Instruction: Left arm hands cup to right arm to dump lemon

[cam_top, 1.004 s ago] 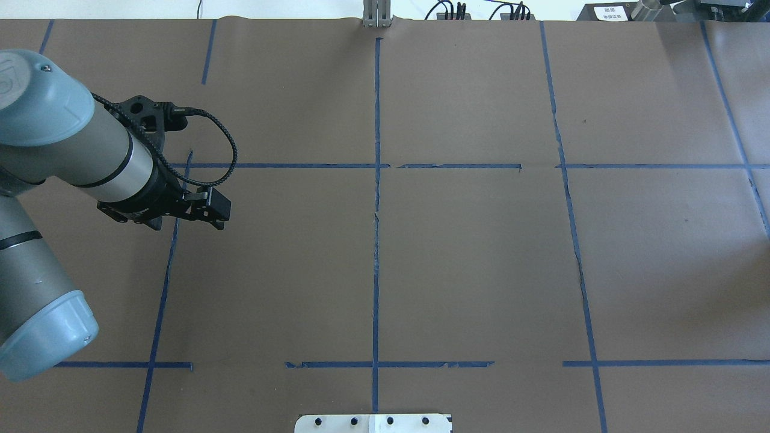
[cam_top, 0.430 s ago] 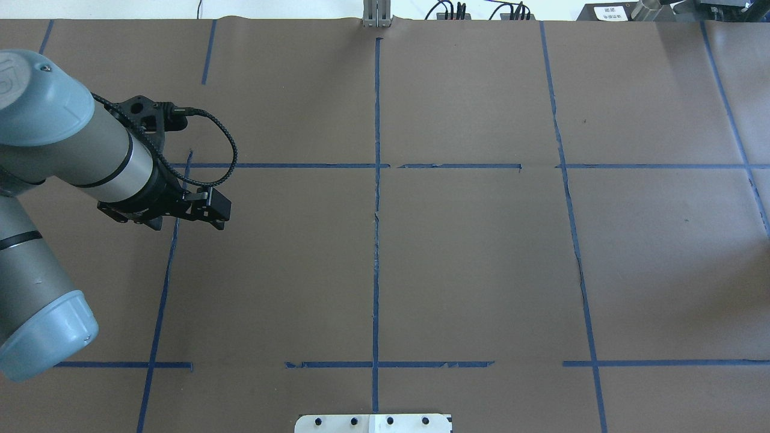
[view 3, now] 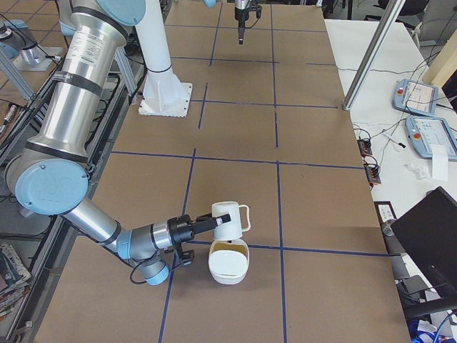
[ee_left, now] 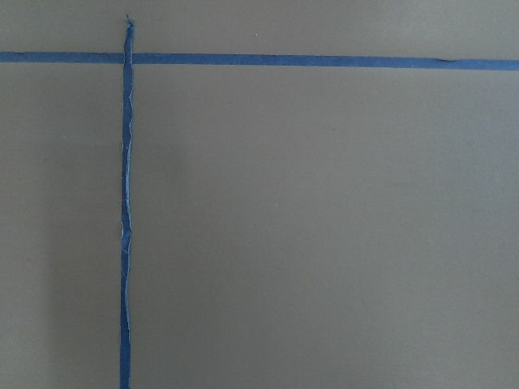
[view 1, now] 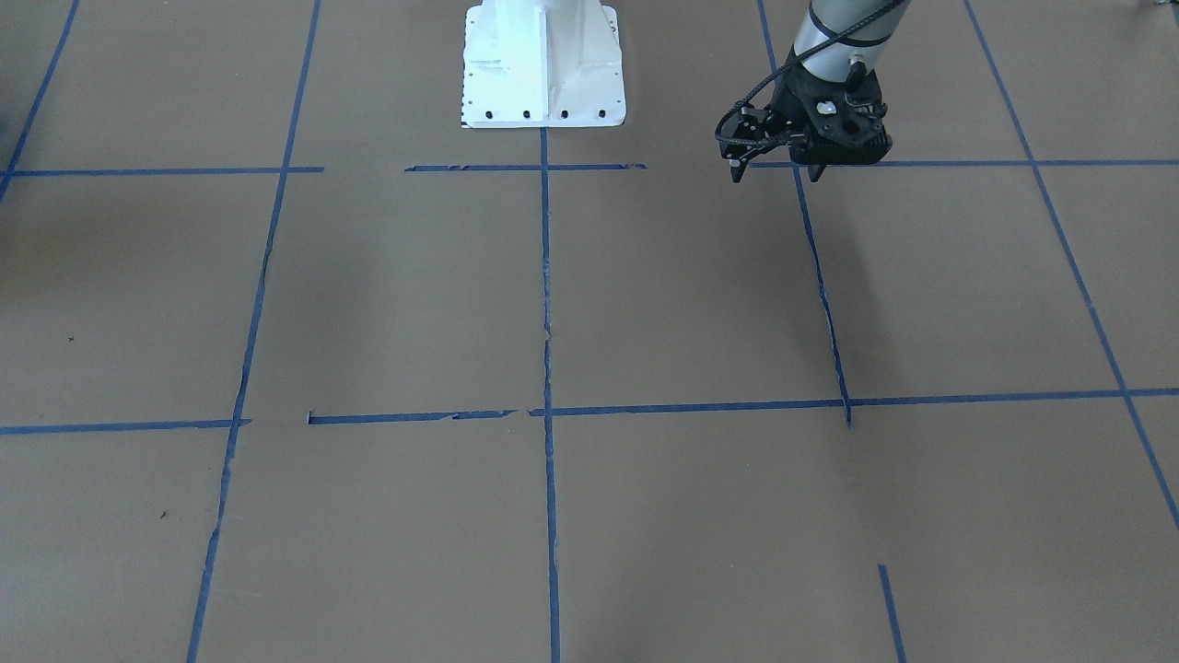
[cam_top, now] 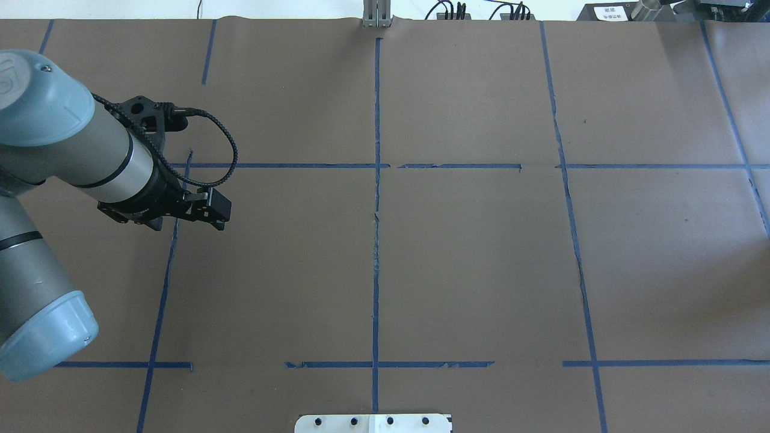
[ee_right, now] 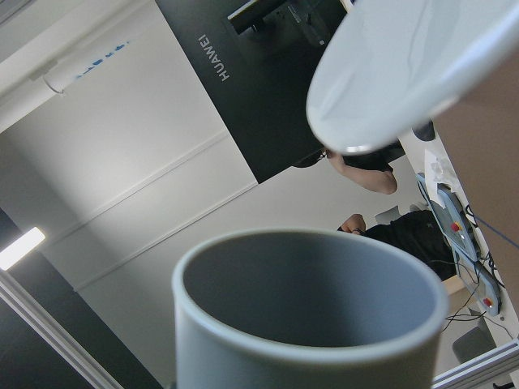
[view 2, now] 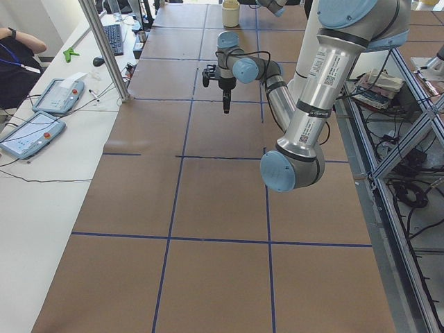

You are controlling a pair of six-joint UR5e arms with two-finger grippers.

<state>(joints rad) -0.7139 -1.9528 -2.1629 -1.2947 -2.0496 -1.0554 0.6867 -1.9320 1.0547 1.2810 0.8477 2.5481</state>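
In the exterior right view the cup (view 3: 230, 220), a white mug with a loop handle, hangs tipped on its side over a white bowl (view 3: 228, 276). My right gripper (view 3: 208, 226) reaches it from the left and is shut on it. The right wrist view looks straight into the cup (ee_right: 312, 296); its grey inside holds nothing that I can see. A dull yellowish patch shows inside the bowl, and I cannot tell whether it is the lemon. My left gripper (view 1: 775, 173) hangs open and holds nothing, above a blue tape line at the table's other end.
The bowl's white inside (ee_right: 397, 73) fills the upper right of the right wrist view. The robot's white base plate (view 1: 543, 101) sits at the table's edge. A side table with pendants (view 2: 35, 132), a metal post (view 2: 104, 48) and a seated person (view 2: 17, 66) flank the table.
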